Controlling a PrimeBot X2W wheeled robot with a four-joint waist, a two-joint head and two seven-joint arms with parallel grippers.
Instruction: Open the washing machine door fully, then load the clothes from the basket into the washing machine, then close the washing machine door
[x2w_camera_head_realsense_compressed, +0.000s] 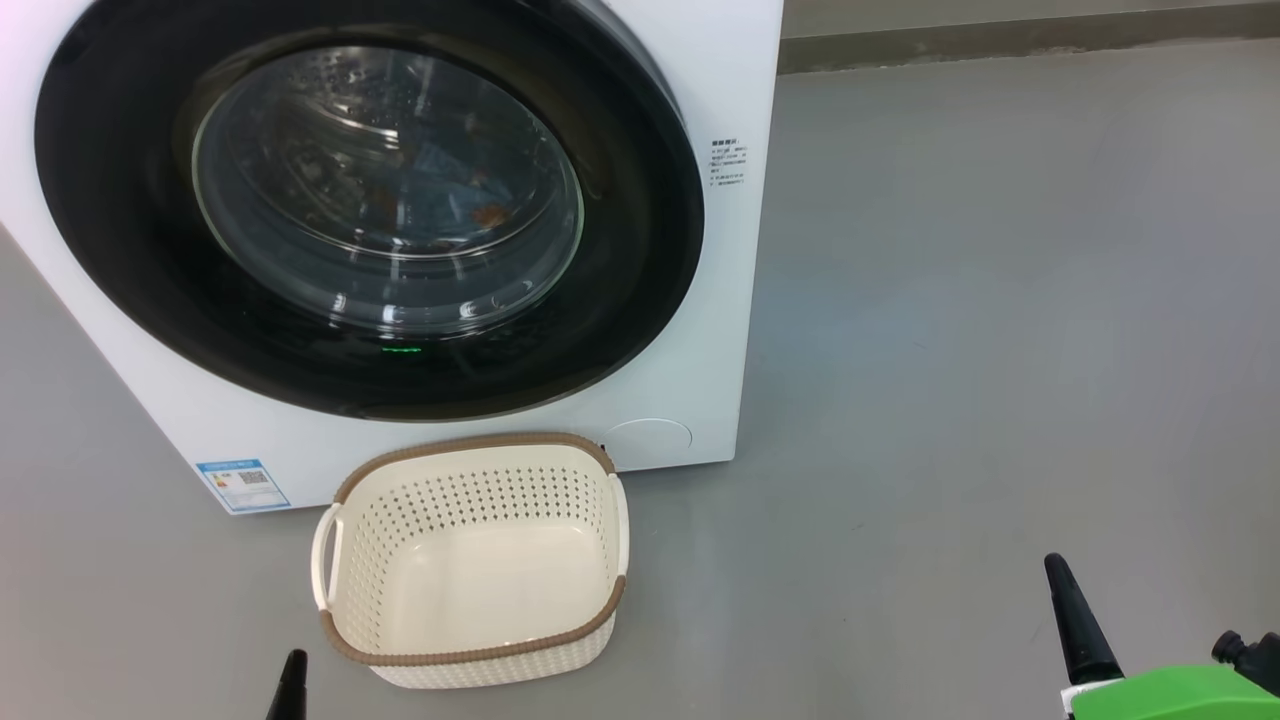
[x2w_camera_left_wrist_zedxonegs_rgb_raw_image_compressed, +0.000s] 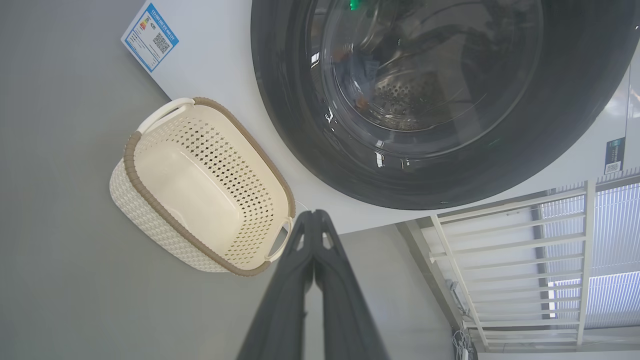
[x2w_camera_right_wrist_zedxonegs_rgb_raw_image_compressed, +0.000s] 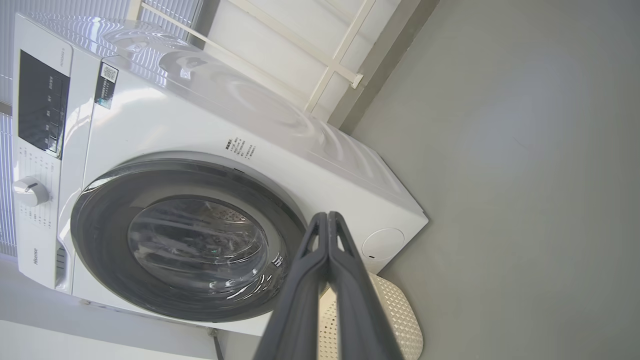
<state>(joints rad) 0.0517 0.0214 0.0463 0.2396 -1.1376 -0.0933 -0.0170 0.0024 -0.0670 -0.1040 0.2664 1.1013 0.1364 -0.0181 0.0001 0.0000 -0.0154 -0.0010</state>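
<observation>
The washing machine (x2w_camera_head_realsense_compressed: 300, 440), a big white box standing on the grey floor, takes up the upper left of the head view. It looks far too heavy to shift.

The washing machine door (x2w_camera_head_realsense_compressed: 110, 200) sits shut against the front. Its wide black rim looks rigid, glossy and probably slippery. I cannot make out a handle recess, so the rim's edge is the likeliest place to hook a finger.

The basket (x2w_camera_head_realsense_compressed: 480, 500) stands empty at lower centre, just in front of the machine. It seems light, stiff plastic that would slide if nudged, and its side handles are the natural hold.

The clothes (x2w_camera_head_realsense_compressed: 470, 185) show as a blue patch with orange marks behind the glass, inside the drum. The fabric looks soft and limp, best pinched at a fold.

At the left edge of the right wrist view, the brand reads as Hisense (x2w_camera_right_wrist_zedxonegs_rgb_raw_image_compressed: 36, 255). The blue label sticker (x2w_camera_head_realsense_compressed: 243, 484) carries a QR code, and the small print (x2w_camera_head_realsense_compressed: 730, 163) at the door's right is too small to read.

The left pincer (x2w_camera_left_wrist_zedxonegs_rgb_raw_image_compressed: 315, 214) and right pincer (x2w_camera_right_wrist_zedxonegs_rgb_raw_image_compressed: 327, 216) are both closed on nothing, low in the frame and clear of the machine.
</observation>
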